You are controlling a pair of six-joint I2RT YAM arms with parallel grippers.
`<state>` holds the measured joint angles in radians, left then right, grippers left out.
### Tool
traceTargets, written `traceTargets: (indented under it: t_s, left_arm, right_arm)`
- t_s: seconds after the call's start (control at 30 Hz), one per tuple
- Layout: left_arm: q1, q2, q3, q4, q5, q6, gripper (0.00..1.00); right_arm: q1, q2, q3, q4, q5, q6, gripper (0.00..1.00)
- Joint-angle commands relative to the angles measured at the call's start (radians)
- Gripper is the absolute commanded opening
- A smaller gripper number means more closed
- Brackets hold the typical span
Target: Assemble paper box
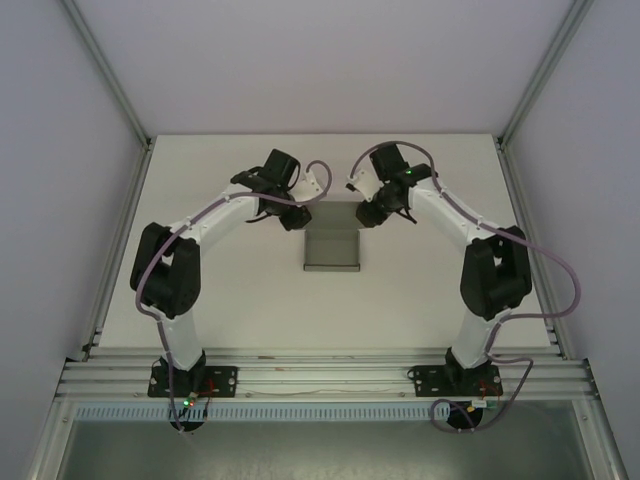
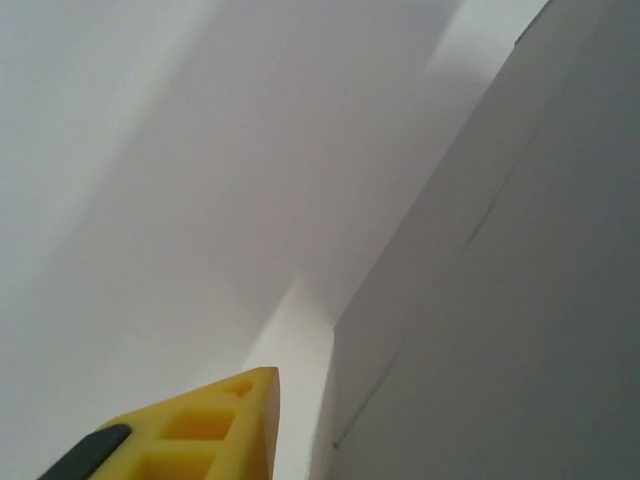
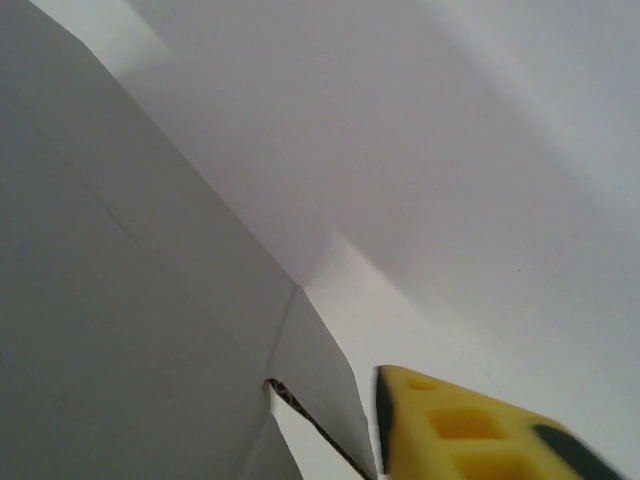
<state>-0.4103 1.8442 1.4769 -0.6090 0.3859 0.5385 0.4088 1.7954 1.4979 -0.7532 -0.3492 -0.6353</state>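
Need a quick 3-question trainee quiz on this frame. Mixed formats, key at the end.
1. In the overhead view, where do the left gripper and right gripper sit relative to the paper box?
A. By its far corners
B. By its near edge
C. Well away from it, back by the arm bases
2. True or false: the paper box lies mid-table, between the two arms.
3. Fill in: in the right wrist view, the fingertip next to the grey cardboard is coloured ____.

Key: 1 A; 2 true; 3 yellow.
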Motion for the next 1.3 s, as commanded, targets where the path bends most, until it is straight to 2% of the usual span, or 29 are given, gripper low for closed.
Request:
traceTargets:
  t_s: [0.0, 0.03, 0.07, 0.1, 0.23, 0.37, 0.57, 0.73, 0.8, 0.93, 1.0, 1.27]
  left_arm:
    - [0.01, -0.005, 0.028, -0.027, 0.011, 0.009, 0.21]
    - [0.009, -0.005, 0.029, -0.023, 0.012, 0.005, 0.15]
    - [0.009, -0.006, 0.03, -0.021, 0.009, 0.001, 0.04]
    - [0.009, -0.01, 0.031, -0.019, 0.004, -0.006, 0.0]
    - [0.01, -0.023, 0.028, -0.002, 0.002, -0.024, 0.0]
    - [0.008, -0.04, 0.033, 0.02, 0.0, -0.099, 0.0]
    - [0.008, -0.044, 0.025, 0.112, -0.063, -0.369, 0.0]
    - [-0.011, -0.039, -0.007, 0.194, -0.045, -0.602, 0.0]
    - [-0.029, -0.052, -0.035, 0.251, -0.081, -0.67, 0.0]
    - [-0.048, -0.046, -0.027, 0.273, -0.149, -0.801, 0.0]
    - [-0.054, -0.025, -0.009, 0.273, -0.133, -0.862, 0.0]
    - [-0.075, 0.021, 0.03, 0.318, -0.122, -1.025, 0.0]
  right_arm:
    - [-0.006, 0.017, 0.031, -0.034, 0.002, -0.002, 0.21]
    - [-0.006, 0.022, 0.037, -0.038, 0.006, 0.003, 0.15]
    - [-0.007, 0.026, 0.044, -0.046, 0.007, 0.007, 0.12]
    - [-0.006, 0.029, 0.051, -0.053, 0.004, 0.009, 0.09]
    - [-0.006, 0.024, 0.059, -0.061, -0.004, 0.031, 0.02]
    - [-0.006, 0.004, 0.056, -0.041, -0.001, 0.111, 0.0]
    - [-0.003, -0.023, 0.045, 0.03, -0.002, 0.404, 0.0]
    - [0.022, -0.063, -0.048, 0.184, 0.022, 0.626, 0.0]
    - [0.044, -0.081, -0.091, 0.253, 0.058, 0.688, 0.0]
    - [0.087, -0.09, -0.139, 0.333, 0.108, 0.768, 0.0]
    - [0.106, -0.085, -0.152, 0.356, 0.155, 0.813, 0.0]
    - [0.158, -0.037, -0.133, 0.393, 0.213, 0.887, 0.0]
